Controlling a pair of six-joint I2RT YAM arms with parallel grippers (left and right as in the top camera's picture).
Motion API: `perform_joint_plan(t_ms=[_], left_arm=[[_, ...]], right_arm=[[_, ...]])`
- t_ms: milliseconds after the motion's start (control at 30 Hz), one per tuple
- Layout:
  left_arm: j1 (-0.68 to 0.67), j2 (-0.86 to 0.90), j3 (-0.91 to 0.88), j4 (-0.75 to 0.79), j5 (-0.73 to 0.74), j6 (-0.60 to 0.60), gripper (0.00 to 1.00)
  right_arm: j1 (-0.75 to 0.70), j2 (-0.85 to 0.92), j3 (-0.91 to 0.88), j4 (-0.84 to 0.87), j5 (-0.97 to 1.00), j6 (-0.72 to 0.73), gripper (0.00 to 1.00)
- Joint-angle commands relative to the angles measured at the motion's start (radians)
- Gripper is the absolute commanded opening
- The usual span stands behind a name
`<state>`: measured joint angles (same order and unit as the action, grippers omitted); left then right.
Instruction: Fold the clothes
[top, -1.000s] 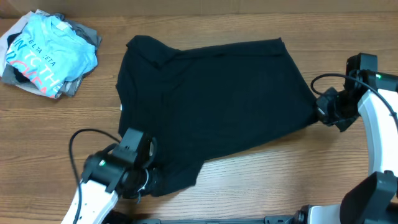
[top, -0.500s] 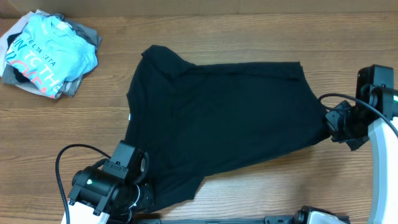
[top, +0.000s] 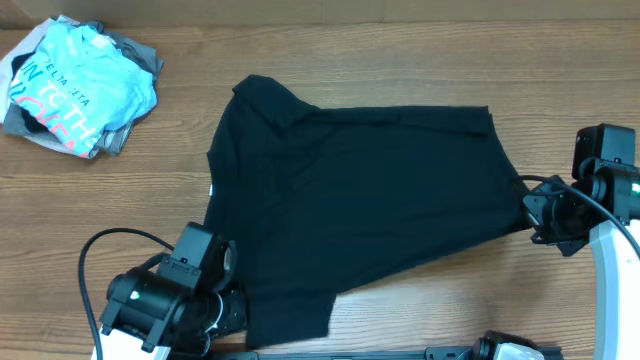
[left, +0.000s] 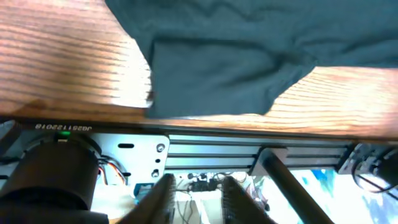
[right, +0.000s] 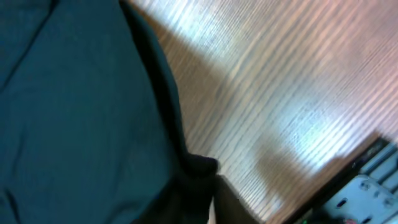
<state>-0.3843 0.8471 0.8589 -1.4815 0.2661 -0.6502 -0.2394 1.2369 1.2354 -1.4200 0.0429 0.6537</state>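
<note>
A black shirt (top: 360, 190) lies spread flat across the middle of the wooden table. My right gripper (top: 530, 205) is at its right edge, opening to let go of a pinched bunch of the dark cloth. The right wrist view shows the fingers (right: 208, 186) opening at that fold of the shirt (right: 74, 93). My left gripper (top: 228, 310) is at the front edge by the shirt's lower left corner. In the left wrist view its fingers (left: 196, 193) are apart and empty, hanging off the table edge, with the shirt's hem (left: 236, 62) lying beyond them.
A pile of clothes (top: 75, 85) with a light blue printed shirt on top sits at the back left corner. The table's front edge and the metal frame (left: 249, 152) under it are right by my left gripper.
The shirt has slid to the right with my right gripper. My left gripper has come off the shirt's lower left corner and drawn back toward the front edge.
</note>
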Motion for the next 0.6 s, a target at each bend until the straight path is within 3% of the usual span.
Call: perform_joint_plan(t_ms=[0,33,67,267,433,467,567], left_arm=[[0.004,-0.008,0.028,-0.023,-0.003,-0.001,0.52],[0.004,-0.008,0.028,-0.028,-0.003,0.0,0.6],[0.004,-0.008,0.028,-0.031,-0.003,0.0,0.61],[0.005,-0.008,0.028,0.023,-0.014,0.0,0.63],[0.005,0.004,0.028,0.14,-0.014,0.0,0.82],[0.005,0.01,0.027,0.163,-0.014,0.0,0.84],[0.005,0.035,0.027,0.219,-0.015,0.0,0.86]], right_arm=[[0.003,-0.012,-0.005,0.021,0.02,-0.018,0.49],[0.003,-0.012,-0.005,0.027,0.02,-0.033,0.96],[0.003,-0.012,-0.005,0.034,0.02,-0.045,1.0],[0.003,-0.012,-0.005,0.099,0.004,-0.052,1.0],[0.003,-0.01,-0.005,0.297,-0.23,-0.222,1.0],[0.003,-0.007,-0.005,0.353,-0.28,-0.249,0.97],[0.003,0.024,-0.005,0.491,-0.327,-0.261,0.73]])
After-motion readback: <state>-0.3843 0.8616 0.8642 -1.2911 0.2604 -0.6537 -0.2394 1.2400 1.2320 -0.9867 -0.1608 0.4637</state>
